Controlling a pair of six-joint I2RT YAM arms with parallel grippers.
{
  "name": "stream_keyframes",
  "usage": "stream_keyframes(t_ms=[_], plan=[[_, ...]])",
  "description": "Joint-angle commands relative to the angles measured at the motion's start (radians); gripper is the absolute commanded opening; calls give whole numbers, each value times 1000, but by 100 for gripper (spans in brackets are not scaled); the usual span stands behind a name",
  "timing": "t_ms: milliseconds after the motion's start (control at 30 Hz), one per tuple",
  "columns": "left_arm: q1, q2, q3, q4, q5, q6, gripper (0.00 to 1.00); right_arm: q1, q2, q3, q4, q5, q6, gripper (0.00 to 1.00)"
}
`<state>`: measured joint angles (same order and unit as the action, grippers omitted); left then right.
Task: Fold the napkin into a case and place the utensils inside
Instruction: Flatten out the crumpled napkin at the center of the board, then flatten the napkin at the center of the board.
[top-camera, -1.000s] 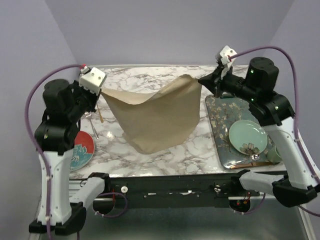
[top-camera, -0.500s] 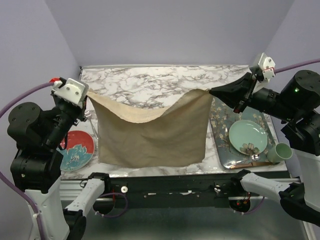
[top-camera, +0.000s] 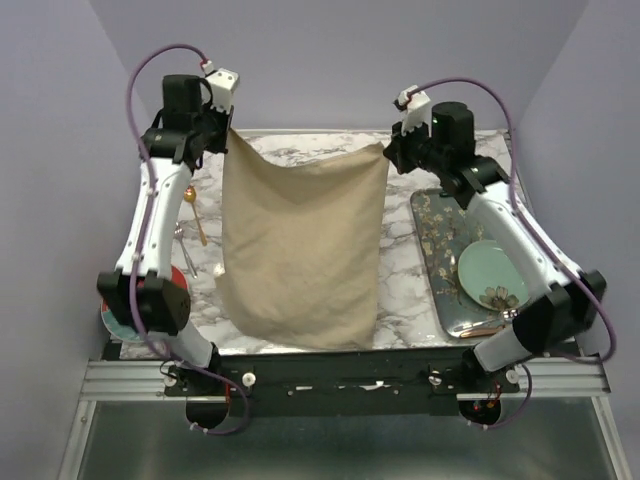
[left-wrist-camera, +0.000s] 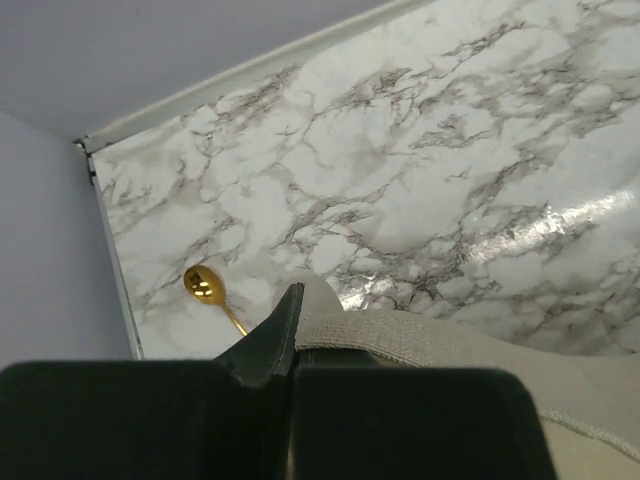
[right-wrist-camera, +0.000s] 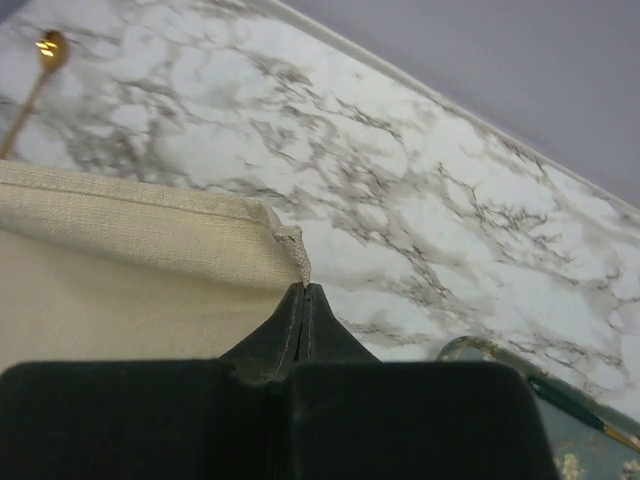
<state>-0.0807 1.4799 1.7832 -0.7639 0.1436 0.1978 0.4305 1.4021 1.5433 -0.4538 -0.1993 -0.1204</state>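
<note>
Left jaws, right jaws clamped on napkin (top-camera: 300, 250) top corners; both moved rearward, closer together; cloth now narrower, longer.

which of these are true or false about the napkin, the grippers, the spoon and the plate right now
1. The left gripper and the right gripper each pinch a far corner of the napkin. True.
2. The gold spoon lies on top of the napkin. False: it lies on the bare marble tabletop, to the left of the napkin.
3. The green plate sits on the floral tray on the right. True.
4. The napkin is already a narrow case. False: it hangs open between the grippers.
5. The right gripper is open. False: it is shut on the napkin's corner.
</note>
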Motion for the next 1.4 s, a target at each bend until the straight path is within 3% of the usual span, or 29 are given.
stream_keyframes(t_ms=[0,133,167,200,267,333,367,400,433,600,667,767,833,1000,1100,1367], plan=[[-14,334,177,22,-81,-47,0,-88,299,88,167,83,-7,1],[-34,621,471,-2,-113,-73,3,-125,567,286,170,58,-15,1],[-37,673,525,-6,-121,-78,10,-127,616,343,158,60,-18,1],[-39,768,576,-20,-136,-80,29,-124,658,391,118,67,-21,5],[-33,838,698,-29,-226,-106,50,-125,796,585,49,110,-18,36],[-21,856,685,-20,-258,-129,83,-133,833,646,-9,149,-18,60],[-5,840,656,-9,-263,-130,98,-134,816,620,-8,155,-24,82],[7,783,615,18,-247,-132,99,-137,795,594,-9,149,-27,89],[19,745,516,37,-224,-130,99,-138,772,569,-13,140,-47,99],[68,509,260,-3,-58,-20,99,-136,566,359,-133,-90,-128,100],[73,427,77,-14,2,55,97,-127,528,308,-205,-158,-151,100],[73,265,-181,1,27,167,91,-95,468,216,-345,-245,-191,100],[73,182,-323,2,45,218,80,-70,418,116,-384,-296,-197,100],[73,74,-533,12,40,272,56,3,347,-61,-379,-324,-193,97],[73,54,-617,11,21,302,48,48,350,-127,-359,-296,-188,94],[32,54,-793,28,-64,406,38,106,452,-180,-370,-236,-206,80]])
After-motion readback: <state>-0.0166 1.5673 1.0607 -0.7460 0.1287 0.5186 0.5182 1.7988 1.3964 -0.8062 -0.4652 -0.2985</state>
